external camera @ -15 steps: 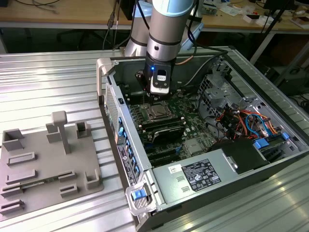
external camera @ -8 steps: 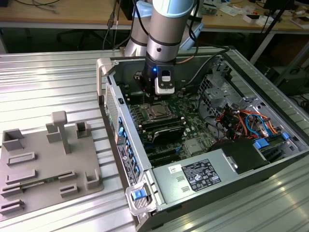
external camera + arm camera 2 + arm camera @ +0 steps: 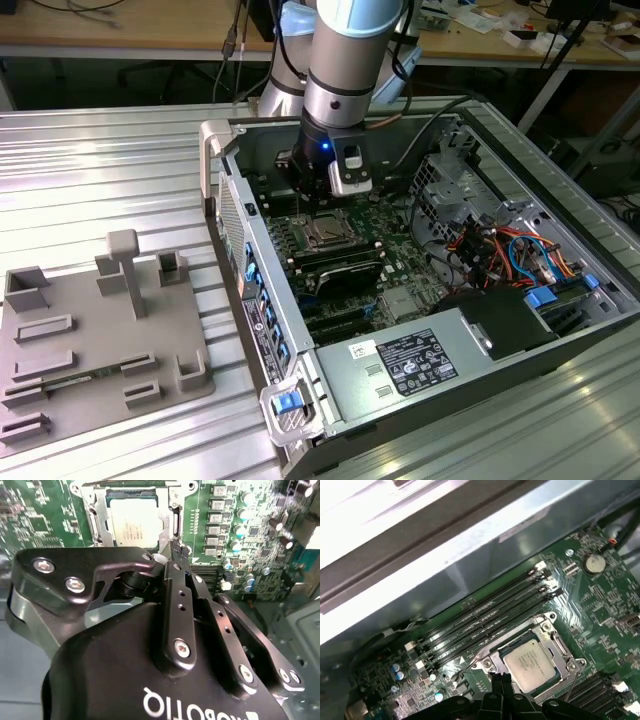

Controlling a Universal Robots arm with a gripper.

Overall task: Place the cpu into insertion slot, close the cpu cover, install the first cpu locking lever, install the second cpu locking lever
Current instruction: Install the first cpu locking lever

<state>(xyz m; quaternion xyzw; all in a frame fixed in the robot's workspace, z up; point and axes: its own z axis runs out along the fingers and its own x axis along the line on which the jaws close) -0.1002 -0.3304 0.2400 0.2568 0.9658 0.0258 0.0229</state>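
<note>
The silver-faced cpu (image 3: 135,522) is seated, framed by the cpu cover (image 3: 98,517); the gripper (image 3: 176,550) is pinched closed beside that cover.

One cpu (image 3: 532,661), one cpu cover (image 3: 559,654), two banks of long black memory slots (image 3: 485,620), one coin battery (image 3: 594,563), one open computer case (image 3: 232,215), one grey tray (image 3: 100,335) on the counter (image 3: 100,170).

An open computer case (image 3: 250,240) lies on a ribbed metal table (image 3: 100,150), a grey moulded tray (image 3: 100,300) beside it; black memory slots (image 3: 485,617) cross its green motherboard (image 3: 600,610).
</note>
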